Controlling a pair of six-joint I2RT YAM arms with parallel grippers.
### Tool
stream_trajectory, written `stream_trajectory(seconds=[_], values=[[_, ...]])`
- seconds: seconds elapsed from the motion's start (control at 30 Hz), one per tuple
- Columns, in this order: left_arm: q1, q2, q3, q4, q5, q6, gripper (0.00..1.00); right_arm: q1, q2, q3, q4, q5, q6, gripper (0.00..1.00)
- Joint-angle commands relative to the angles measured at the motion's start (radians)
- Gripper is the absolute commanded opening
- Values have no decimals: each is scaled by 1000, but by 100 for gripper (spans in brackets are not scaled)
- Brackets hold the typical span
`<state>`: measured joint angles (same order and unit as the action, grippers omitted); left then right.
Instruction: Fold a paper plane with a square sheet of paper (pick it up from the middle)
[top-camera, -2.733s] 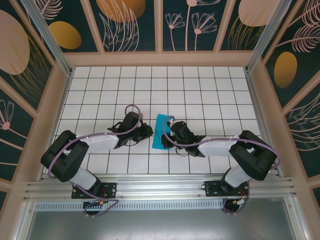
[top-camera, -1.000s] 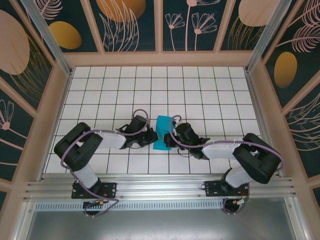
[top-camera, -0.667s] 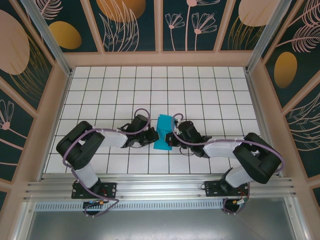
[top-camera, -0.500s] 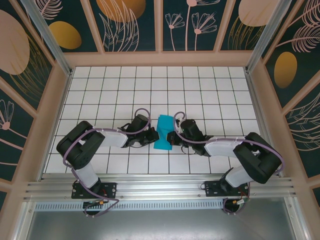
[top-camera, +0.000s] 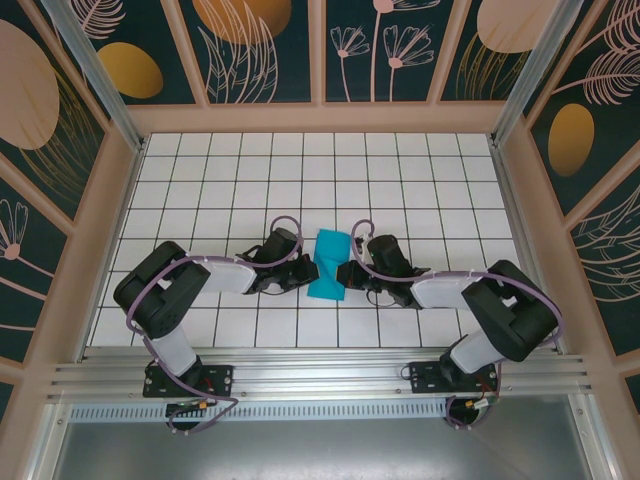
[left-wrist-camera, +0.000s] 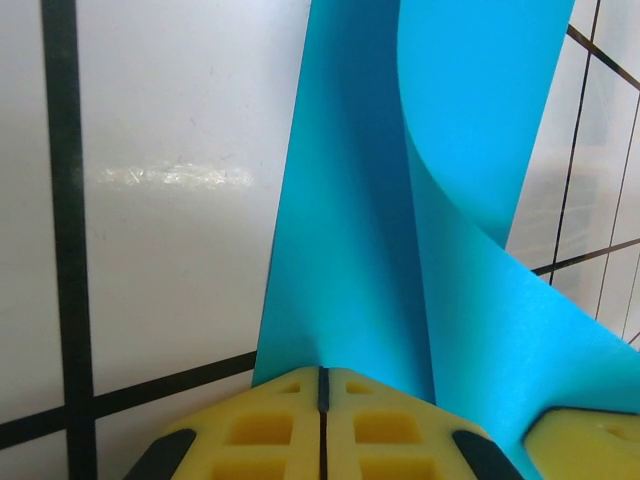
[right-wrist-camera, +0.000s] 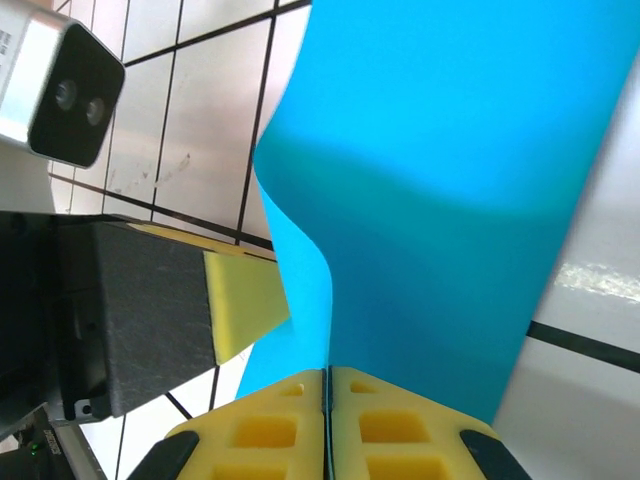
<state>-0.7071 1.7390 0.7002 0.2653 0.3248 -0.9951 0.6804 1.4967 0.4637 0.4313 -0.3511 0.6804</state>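
On the white tiled worktop (top-camera: 420, 180) the main change is in the arms. The left arm (top-camera: 215, 275) stood just to the left of the square sheet of paper (top-camera: 327, 265) a few seconds back. It has edged in and now reaches right up to the paper's left edge. The right arm (top-camera: 450, 290) has gone the other way. It was reaching over the paper, and it has drawn out so its wrist sits to the paper's right.

The teal paper is already a narrowed, creased shape. From above it now looks pinched at the waist and wider at its far and near ends.

Down to the claws. The left claw (top-camera: 303, 272) rests shut on the paper's left side, and its wrist camera shows the yellow pads (left-wrist-camera: 285, 400) pressed together with the blue sheet passing under them. The right claw (top-camera: 347, 272) is clamped on the paper's right side, with its pads (right-wrist-camera: 365, 395) together on the fold.

The paper curls up between them, and whether it has left the worktop cannot be told. As a judgement, only the right side is gripped at the middle, so the pickup does not look set yet, with most of the folding yet to come.
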Motion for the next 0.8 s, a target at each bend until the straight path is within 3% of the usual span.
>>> stream_trajectory(seconds=[0.0,0.77], values=[[-4,25,10,-60,-34,27,10,-10,15,-21,38,-16,-3,9],[-5,-10,18,-75,-55,39,13,-58,94,9,54,-92,-56,9]])
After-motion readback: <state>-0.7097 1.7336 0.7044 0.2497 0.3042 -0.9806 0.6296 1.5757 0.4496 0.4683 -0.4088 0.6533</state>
